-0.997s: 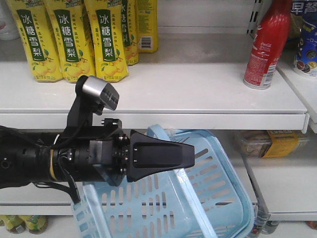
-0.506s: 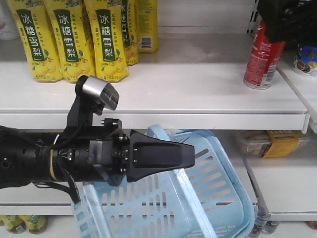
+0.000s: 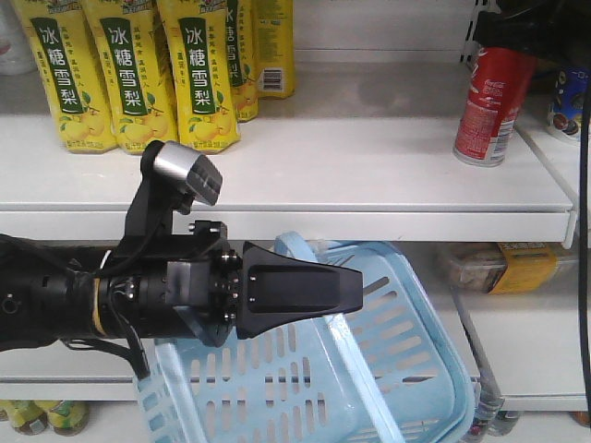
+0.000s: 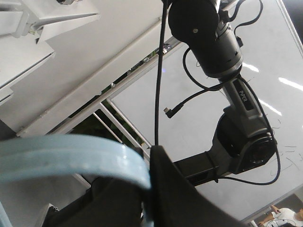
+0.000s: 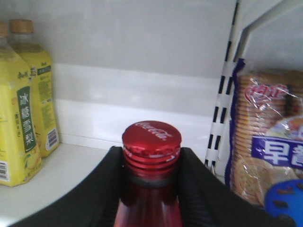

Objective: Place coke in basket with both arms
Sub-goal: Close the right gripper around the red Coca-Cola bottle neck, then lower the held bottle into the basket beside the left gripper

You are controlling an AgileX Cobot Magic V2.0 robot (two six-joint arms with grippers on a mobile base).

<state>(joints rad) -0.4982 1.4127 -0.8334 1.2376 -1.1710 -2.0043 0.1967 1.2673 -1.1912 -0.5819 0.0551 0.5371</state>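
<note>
**Coke gripped on the shelf, basket held ready: the lift and drop were left**

The right pincer (image 5: 151,165) was drawn in around the neck of the coke (image 5: 151,138), just under the red cap. Both black fingers (image 5: 106,189) lay against the neck with no gap showing in the right wrist view. So it looked to have hold of the bottle, though how firmly could not be told. In the front view this pincer was only a dark shape over the bottle's top at the upper right edge. The coke (image 3: 493,101) stood on the white shelf (image 3: 351,171) with its base down and leaning a little. It was well apart from the yellow drink bottles (image 3: 129,74) at the left and just beside a packet of biscuits (image 5: 265,142).

The left pincer (image 3: 358,288) reached in from the left below that shelf. Its wedge was closed over the pale blue handle (image 4: 71,152) of the basket (image 3: 443,369) (the left wrist view showed the handle running straight into the black jaw). The basket hung tilted from it, mouth open toward the upper right, lower than the coke and to its left.

By my reading the task was about midway. The basket was picked up and presented and the bottle was grasped. The coke had yet to leave the shelf, travel down and across, and be let go inside the basket.
</note>
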